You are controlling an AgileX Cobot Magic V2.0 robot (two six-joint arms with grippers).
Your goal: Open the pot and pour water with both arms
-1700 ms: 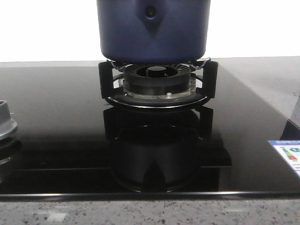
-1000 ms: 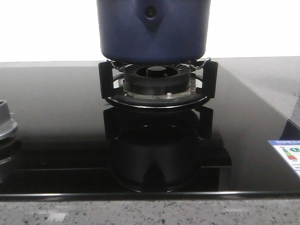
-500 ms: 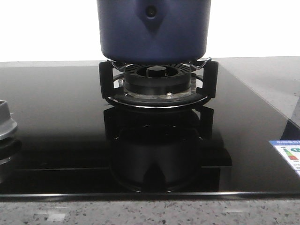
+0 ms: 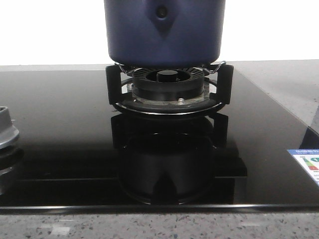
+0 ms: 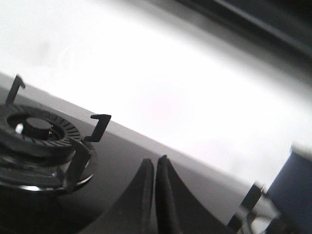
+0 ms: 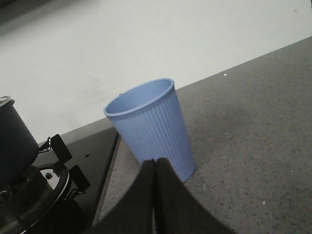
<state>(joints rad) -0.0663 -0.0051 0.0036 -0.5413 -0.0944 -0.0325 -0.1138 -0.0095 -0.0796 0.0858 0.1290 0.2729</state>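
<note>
Sitting on the burner grate (image 4: 168,92), the pot (image 4: 164,32) is at the top of the front view. Only the right wrist view shows a blue cup (image 6: 152,127). Left gripper (image 5: 155,165) and right gripper (image 6: 155,165) jaws pressed together, empty.

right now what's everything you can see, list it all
pot: one, dark navy blue, sitting on the right burner of the stove
burner: one under the pot, black, with a pronged black stand around it
second burner: one, black, bare, seen only in the left wrist view
stove top: one, glossy black glass, set in the counter
cup: one, light blue, ribbed, upright on the counter beside the stove's edge
counter: one, grey speckled
knob: one, silver, at the left edge of the front view
sticker: one, on the stove's right edge
left gripper: black, jaws shut, holding nothing
right gripper: black, jaws shut, near the cup
</note>
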